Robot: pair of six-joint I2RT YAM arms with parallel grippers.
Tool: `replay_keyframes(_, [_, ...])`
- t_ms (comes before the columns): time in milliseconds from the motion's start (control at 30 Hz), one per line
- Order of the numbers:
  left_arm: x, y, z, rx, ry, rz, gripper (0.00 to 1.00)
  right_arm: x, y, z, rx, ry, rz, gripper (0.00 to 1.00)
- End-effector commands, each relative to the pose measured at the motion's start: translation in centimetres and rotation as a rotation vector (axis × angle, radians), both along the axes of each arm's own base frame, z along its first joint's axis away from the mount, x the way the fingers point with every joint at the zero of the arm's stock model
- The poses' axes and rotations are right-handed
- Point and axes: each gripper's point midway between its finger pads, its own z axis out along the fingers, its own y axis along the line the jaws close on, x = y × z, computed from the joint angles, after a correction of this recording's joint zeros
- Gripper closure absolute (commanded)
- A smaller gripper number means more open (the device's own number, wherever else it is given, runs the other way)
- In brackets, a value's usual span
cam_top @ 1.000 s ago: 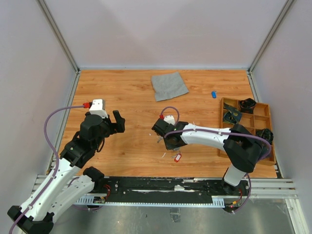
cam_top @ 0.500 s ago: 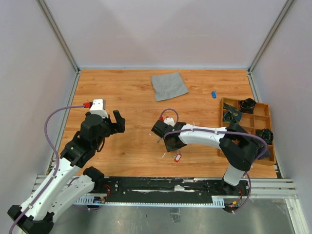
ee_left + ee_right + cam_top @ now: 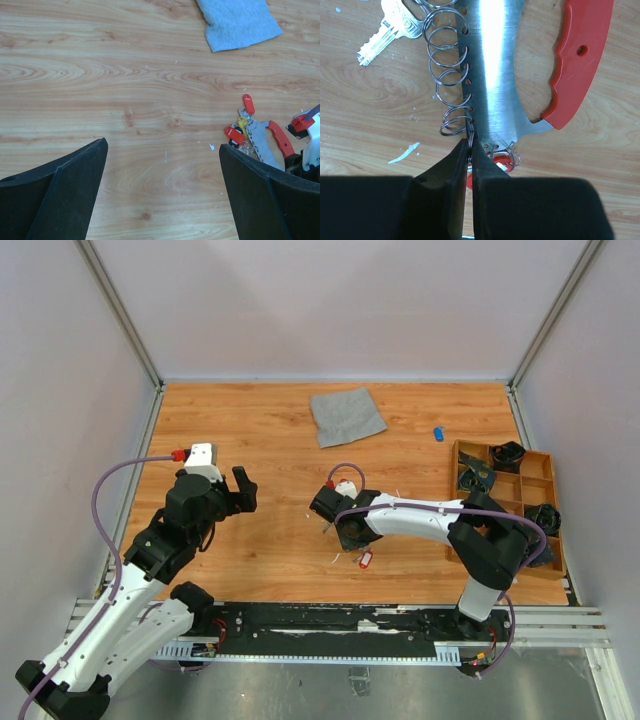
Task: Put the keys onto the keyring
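Observation:
The keyring [image 3: 495,65] is a silvery plate with a red grip [image 3: 580,55] and a row of wire rings [image 3: 447,75], lying flat on the wood. My right gripper [image 3: 471,142] is shut on the lowest ring at the plate's edge. A bare silver key [image 3: 387,27] lies at the upper left, and a red key head [image 3: 497,164] shows under the fingers. In the left wrist view the keyring [image 3: 270,142] lies at the right with red [image 3: 248,103] and yellow [image 3: 242,121] key heads beside it. My left gripper [image 3: 162,145] hangs open over bare wood, well left of them.
A grey cloth [image 3: 346,415] lies at the back centre. A small blue key [image 3: 438,433] sits near the back right. A wooden tray [image 3: 548,472] with black parts stands along the right edge. A red key tag [image 3: 365,560] lies just in front of my right gripper [image 3: 335,522].
My right arm shifted slightly left while its gripper stayed at the keyring. The left arm has not moved.

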Motion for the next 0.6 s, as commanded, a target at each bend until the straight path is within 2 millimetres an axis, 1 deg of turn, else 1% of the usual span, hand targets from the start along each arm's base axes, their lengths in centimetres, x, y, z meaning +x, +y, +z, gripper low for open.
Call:
replay_keyframes(0, [0.2,-0.2,0.4,-0.003,-0.020,-0.008,0.00,-0.2,-0.8,0.6,-0.040,-0.017,0.005,0.98])
replay_keyframes(133, [0.2,-0.1,0.4,-0.003,-0.023,-0.004,0.00,0.1,-0.6,2.4,0.005,-0.072,0.037,0.99])
replay_keyframes(267, [0.2,-0.1,0.6,-0.005,-0.029,-0.005,0.00,0.2,-0.7,5.0,0.052,-0.117,0.092,0.99])
replay_keyframes(433, [0.2,-0.3,1.1,-0.018,-0.046,-0.020,0.00,-0.3,-0.5,8.9,0.158,-0.157,0.185,0.99])
replay_keyframes(567, [0.1,-1.1,1.6,-0.030,-0.063,-0.068,0.00,-0.6,-0.8,12.3,0.242,-0.210,0.231,0.99])
